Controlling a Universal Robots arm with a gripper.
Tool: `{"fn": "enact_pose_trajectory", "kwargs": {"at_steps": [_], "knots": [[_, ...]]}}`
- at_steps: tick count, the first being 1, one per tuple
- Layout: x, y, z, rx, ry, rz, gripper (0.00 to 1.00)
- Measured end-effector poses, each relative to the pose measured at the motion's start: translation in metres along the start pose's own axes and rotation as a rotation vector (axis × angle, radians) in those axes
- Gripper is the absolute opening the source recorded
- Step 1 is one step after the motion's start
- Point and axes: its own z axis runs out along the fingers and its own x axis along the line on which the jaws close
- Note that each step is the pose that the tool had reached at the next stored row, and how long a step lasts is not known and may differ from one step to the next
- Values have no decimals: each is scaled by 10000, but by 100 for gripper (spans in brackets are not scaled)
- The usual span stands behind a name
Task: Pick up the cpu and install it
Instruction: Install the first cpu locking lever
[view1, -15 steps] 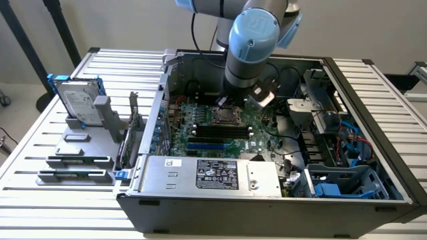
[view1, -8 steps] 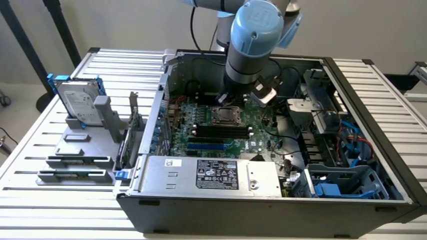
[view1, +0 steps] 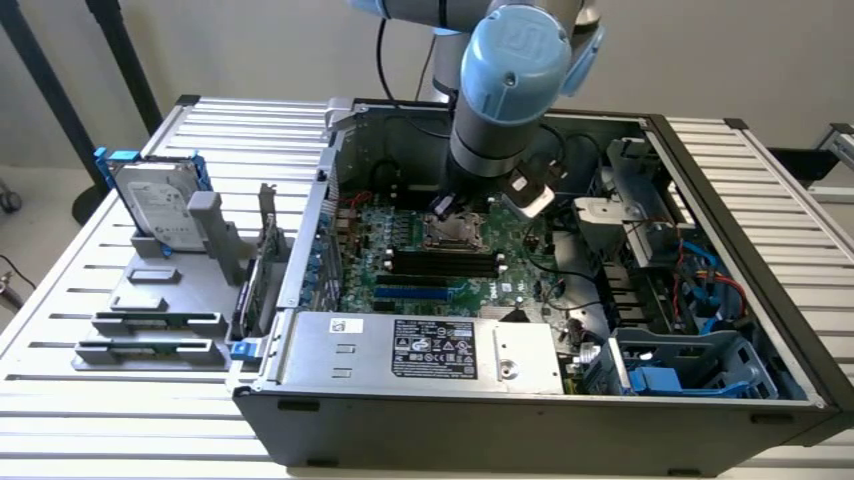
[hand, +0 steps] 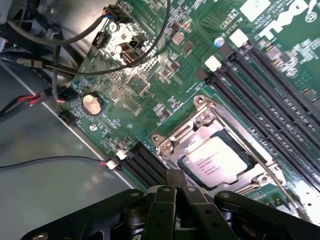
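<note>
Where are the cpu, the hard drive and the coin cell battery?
cpu (hand: 216, 161): wrist view, middle of its silvery top.
hard drive (view1: 156, 205): exterior view, its labelled face.
coin cell battery (hand: 92, 102): wrist view, its round top.

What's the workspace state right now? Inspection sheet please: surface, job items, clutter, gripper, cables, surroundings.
Surface: slatted metal table carrying an open PC case.
Job's things: cpu lying in the motherboard socket, metal frame around it.
Clutter: hard drive with blue bracket upright in a grey holder; memory sticks on the exterior view's left.
Grippers: gripper above the socket edge, fingers together, holding nothing.
Cables: black leads across the board; red-black pair at the case wall.
Surroundings: pale wall, floor; black poles at the exterior view's upper left.
</note>
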Motion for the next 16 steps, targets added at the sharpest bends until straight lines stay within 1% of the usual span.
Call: {"fn": "enact_pose_trajectory", "kwargs": {"at_steps": [6,16], "knots": [[-99,42,-113,1,0,0,11],[-241,92,-346,0,0,0,11]]}}
